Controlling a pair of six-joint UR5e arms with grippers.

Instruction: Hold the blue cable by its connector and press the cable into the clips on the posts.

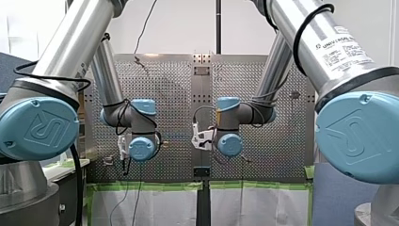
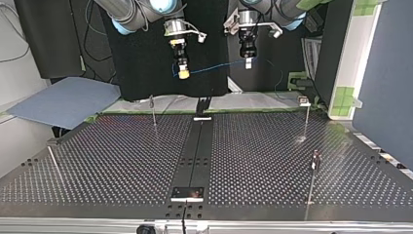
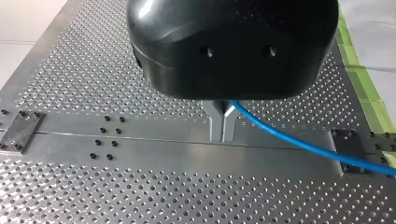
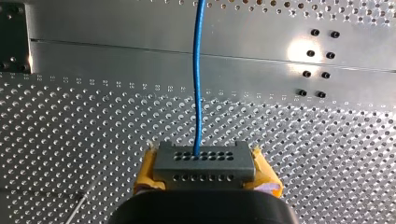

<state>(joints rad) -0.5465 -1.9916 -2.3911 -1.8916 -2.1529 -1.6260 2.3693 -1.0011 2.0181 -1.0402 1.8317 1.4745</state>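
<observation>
The blue cable (image 2: 214, 68) hangs in the air between my two grippers, high above the perforated table (image 2: 122, 161). In the top view my right gripper (image 2: 182, 73), with yellow pads, is at the left and my left gripper (image 2: 248, 62) at the right. In the right wrist view my right gripper (image 4: 205, 164) is shut on the dark grey connector (image 4: 204, 173), and the cable (image 4: 196, 88) runs straight ahead from it. The left wrist view shows my left gripper (image 3: 223, 136) with its metal fingers shut on the cable (image 3: 299, 140). Thin posts with clips (image 2: 153, 108) (image 2: 306, 117) (image 2: 313, 170) stand on the table.
A dark centre strip (image 2: 197, 146) with bolted plates runs across the table. A blue-grey sheet (image 2: 63, 102) lies off the table at the top view's left. Green tape (image 3: 364, 84) marks the table's edge. Loose black wires hang behind the arms.
</observation>
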